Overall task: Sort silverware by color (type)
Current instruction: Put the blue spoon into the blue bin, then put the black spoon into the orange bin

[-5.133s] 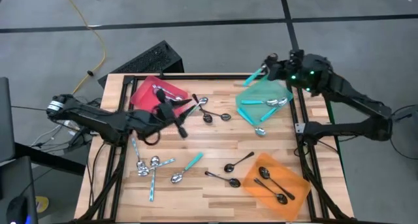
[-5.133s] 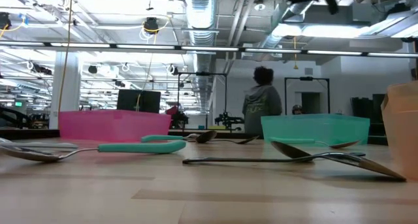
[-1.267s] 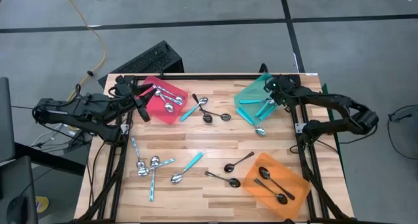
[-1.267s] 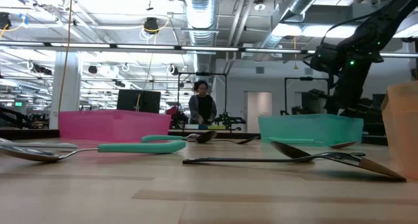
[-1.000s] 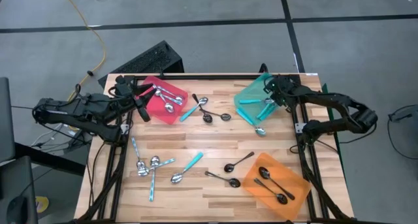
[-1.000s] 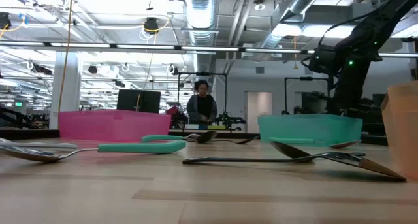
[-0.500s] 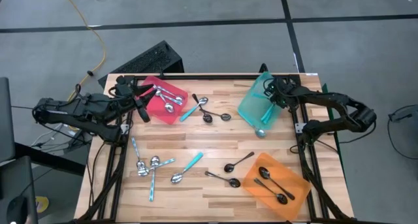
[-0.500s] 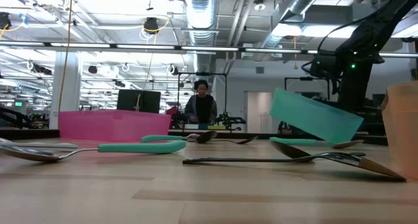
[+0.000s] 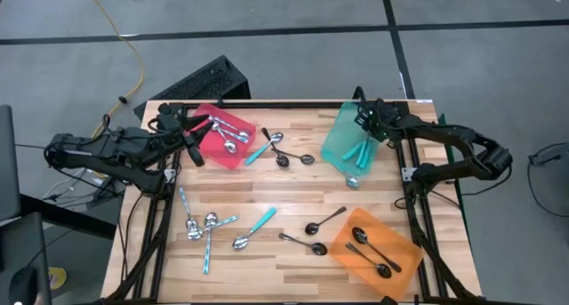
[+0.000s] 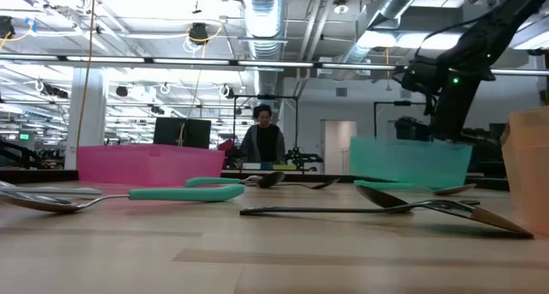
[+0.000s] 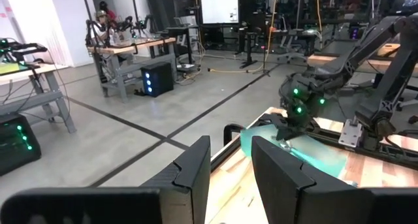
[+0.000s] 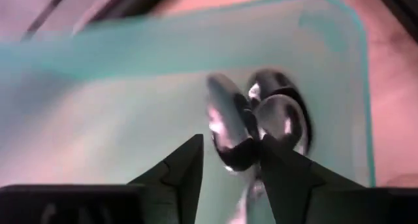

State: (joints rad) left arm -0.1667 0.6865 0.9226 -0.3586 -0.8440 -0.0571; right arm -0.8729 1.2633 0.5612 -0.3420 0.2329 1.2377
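My right gripper [image 9: 367, 127] stands open, slanting down over the teal tray [image 9: 336, 143] at the table's far right. The tray holds teal-handled spoons [image 9: 359, 150], and their silver bowls [image 12: 277, 116] show just past my fingers. The tray looks narrow and turned in the high view and blurred in the low view [image 10: 410, 163]. My left gripper [image 9: 192, 150] is open and level beside the red tray [image 9: 206, 138], with nothing between its fingers [image 11: 196, 165]. Silver, teal-handled and black spoons lie loose on the table, among them a teal-handled one [image 9: 262, 220]. My right gripper has a spoon's bowl [image 12: 228, 136] showing between its two fingertips inside the teal tray. I cannot tell whether the fingers touch that spoon or the tray.
The red tray holds silver spoons [image 9: 227, 134]. An orange tray [image 9: 402, 252] at the near right holds black spoons [image 9: 366, 244]. Two more black spoons [image 9: 322, 221] lie left of it. A teal-handled spoon and two black spoons [image 9: 284, 154] lie mid-table at the far side, and several more spoons [image 9: 203, 227] at the near left.
The teal tray has tipped up on one side and slid a little toward the table's left. In the low view it has dropped back only partway, still blurred. In the high view it now shows narrower and turned.
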